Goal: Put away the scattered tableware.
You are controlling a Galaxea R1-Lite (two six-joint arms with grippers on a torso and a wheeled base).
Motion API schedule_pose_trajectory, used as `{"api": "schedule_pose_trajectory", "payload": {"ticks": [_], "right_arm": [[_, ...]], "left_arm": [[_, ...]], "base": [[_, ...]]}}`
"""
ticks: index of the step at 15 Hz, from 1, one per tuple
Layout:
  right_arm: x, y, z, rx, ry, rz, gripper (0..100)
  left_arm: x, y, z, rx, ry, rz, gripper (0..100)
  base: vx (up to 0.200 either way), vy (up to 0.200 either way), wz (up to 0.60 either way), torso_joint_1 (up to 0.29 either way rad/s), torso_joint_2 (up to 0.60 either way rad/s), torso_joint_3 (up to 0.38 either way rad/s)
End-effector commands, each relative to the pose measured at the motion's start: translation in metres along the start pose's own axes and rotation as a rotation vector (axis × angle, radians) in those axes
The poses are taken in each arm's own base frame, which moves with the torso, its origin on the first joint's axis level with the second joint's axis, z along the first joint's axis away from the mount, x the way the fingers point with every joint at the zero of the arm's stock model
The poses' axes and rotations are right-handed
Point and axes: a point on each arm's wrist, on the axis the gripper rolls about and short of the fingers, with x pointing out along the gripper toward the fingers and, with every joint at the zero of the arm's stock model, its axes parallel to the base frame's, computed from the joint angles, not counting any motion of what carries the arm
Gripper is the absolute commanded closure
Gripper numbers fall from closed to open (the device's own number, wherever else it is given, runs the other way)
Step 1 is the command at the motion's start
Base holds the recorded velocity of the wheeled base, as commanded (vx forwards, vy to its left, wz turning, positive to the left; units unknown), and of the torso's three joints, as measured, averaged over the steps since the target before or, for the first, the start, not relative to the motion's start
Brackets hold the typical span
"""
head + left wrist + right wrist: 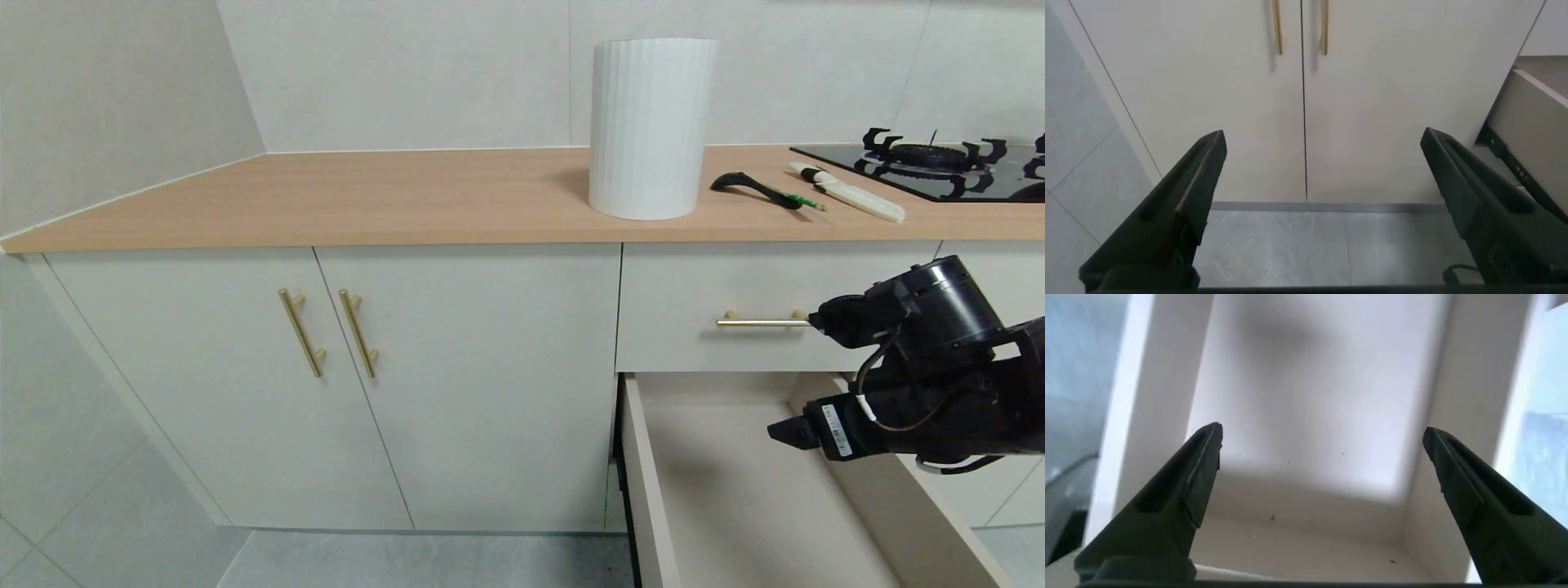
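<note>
The fingers (1192, 196) of the left gripper (1323, 137) stand wide apart with nothing between them, and they point at the two cabinet doors (326, 384), low and near the floor (1290, 245). Each door carries a golden handle (302, 331) close to the middle seam. Above the doors runs the wooden countertop (367, 196). On it stands a tall white ribbed container (651, 126), upright. Just to the right of it lies a black utensil (755, 189) with a green end on its handle, flat on the wood. Beside that, a little apart, lies a white utensil (853, 194), also flat, near the edge of the black stove (931, 163). Under this part of the countertop there is a closed drawer front with a golden bar handle (759, 322), and below it the open drawer (645, 490) is pulled out. The right gripper (796, 374) hangs over the open drawer, near its right wall. Its fingers (1184, 490) are also spread apart and hold nothing, and the pale drawer floor shows between them.
</note>
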Motion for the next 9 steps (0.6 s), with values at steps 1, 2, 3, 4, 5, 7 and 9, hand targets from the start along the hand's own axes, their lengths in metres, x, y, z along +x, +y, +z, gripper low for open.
{"api": "schedule_pose_trajectory", "payload": {"ticks": [1, 2, 3, 4, 5, 7, 9], "right_arm": [[-0.0141, -0.006, 0.0033, 0.021, -0.061, -0.001, 0], [-0.0141, -0.0071, 0.0037, 0.026, -0.066, -0.004, 0], [-0.0142, -0.0071, 0.0039, 0.026, -0.068, -0.005, 0], [-0.0142, -0.0071, 0.0039, 0.026, -0.068, -0.005, 0], [-0.0141, -0.0075, 0.0039, 0.027, -0.068, -0.006, 0], [-0.014, -0.0078, 0.0039, 0.028, -0.068, -0.006, 0], [-0.014, -0.0078, 0.0039, 0.027, -0.068, -0.006, 0]], "left_arm": [[-0.0001, 0.0, 0.0003, 0.0, -0.001, 0.0, 0], [0.0001, 0.0, -0.0001, 0.0, 0.001, 0.0, 0], [0.0001, 0.0, -0.0001, 0.0, 0.001, 0.0, 0], [-0.0001, 0.0, 0.0003, 0.0, -0.001, 0.0, 0], [0.0001, 0.0, -0.0001, 0.0, 0.001, 0.0, 0], [0.0001, 0.0, -0.0001, 0.0, 0.001, 0.0, 0], [-0.0001, 0.0, 0.0003, 0.0, -0.001, 0.0, 0]], "base": [[0.0, 0.0, 0.0, 0.0, 0.0, 0.0], [0.0, 0.0, 0.0, 0.0, 0.0, 0.0], [0.0, 0.0, 0.0, 0.041, -0.21, -0.163], [0.0, 0.0, 0.0, 0.076, -0.31, -0.227], [0.0, 0.0, 0.0, 0.036, -0.22, -0.271], [0.0, 0.0, 0.0, 0.114, -0.31, -0.295], [0.0, 0.0, 0.0, 0.163, -0.56, -0.295]]}}
